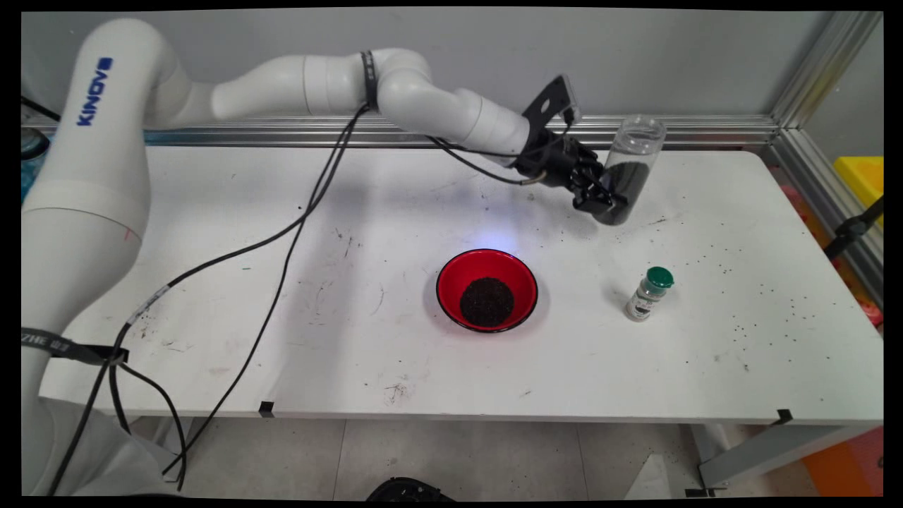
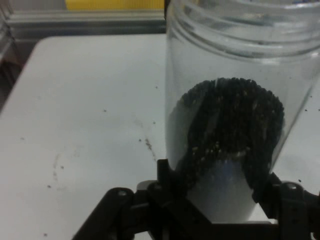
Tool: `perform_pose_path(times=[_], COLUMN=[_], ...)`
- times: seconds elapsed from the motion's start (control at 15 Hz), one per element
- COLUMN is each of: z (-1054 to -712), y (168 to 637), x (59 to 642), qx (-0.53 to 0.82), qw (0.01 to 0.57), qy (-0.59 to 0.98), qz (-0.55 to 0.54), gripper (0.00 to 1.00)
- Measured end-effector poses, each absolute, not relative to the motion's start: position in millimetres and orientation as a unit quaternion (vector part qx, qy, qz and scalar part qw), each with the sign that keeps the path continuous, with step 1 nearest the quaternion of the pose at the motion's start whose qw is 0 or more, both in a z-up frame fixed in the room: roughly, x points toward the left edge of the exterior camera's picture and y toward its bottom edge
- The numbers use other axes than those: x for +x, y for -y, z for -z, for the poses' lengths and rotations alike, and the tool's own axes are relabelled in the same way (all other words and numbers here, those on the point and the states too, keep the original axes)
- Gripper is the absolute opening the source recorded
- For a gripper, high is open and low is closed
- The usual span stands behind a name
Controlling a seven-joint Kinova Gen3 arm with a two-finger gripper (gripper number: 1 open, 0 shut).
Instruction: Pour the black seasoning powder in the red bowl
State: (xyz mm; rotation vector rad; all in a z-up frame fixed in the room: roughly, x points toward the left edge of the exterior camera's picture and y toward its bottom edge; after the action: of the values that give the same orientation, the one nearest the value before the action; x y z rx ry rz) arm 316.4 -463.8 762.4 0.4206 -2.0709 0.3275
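My gripper (image 1: 608, 199) is shut on a clear plastic jar (image 1: 630, 169), held near its base and a little tilted, open mouth up, over the table's far right. Dark grains fill roughly the jar's lower half. In the hand view the jar (image 2: 235, 115) rises close in front, with the black fingers (image 2: 172, 180) clamped on both sides of its lower part. A red bowl (image 1: 487, 289) with a heap of the same dark grains stands on the table's middle, nearer the camera and to the left of the gripper.
A small spice bottle with a green cap (image 1: 649, 293) stands to the right of the bowl. Dark grains lie scattered over the right part of the white table (image 1: 741, 317). Black cables (image 1: 282, 240) hang from the arm across the left side. An aluminium rail (image 1: 705, 127) runs along the far edge.
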Motion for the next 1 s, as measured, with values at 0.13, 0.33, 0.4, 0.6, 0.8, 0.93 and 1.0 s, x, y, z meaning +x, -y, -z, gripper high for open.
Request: perform_pose_path(times=[0.13, 0.33, 0.4, 0.6, 0.8, 0.93, 1.0], z=[-777.0, -798.0, -803.3, -816.7, -829.6, -837.1, -839.9], y=[457.8, 445.6, 441.5, 429.4, 414.7, 404.4, 399.6], x=[324.5, 339.7, 344.6, 359.8, 380.0, 393.6, 399.6], qx=[0.171, 0.166, 0.165, 0.167, 0.176, 0.182, 0.185], qw=[0.479, 0.475, 0.473, 0.467, 0.456, 0.448, 0.444], qy=[0.849, 0.850, 0.851, 0.853, 0.856, 0.858, 0.859], qz=[-0.144, -0.154, -0.157, -0.163, -0.170, -0.174, -0.176], gripper=[0.00, 0.00, 0.00, 0.00, 0.00, 0.00, 0.00])
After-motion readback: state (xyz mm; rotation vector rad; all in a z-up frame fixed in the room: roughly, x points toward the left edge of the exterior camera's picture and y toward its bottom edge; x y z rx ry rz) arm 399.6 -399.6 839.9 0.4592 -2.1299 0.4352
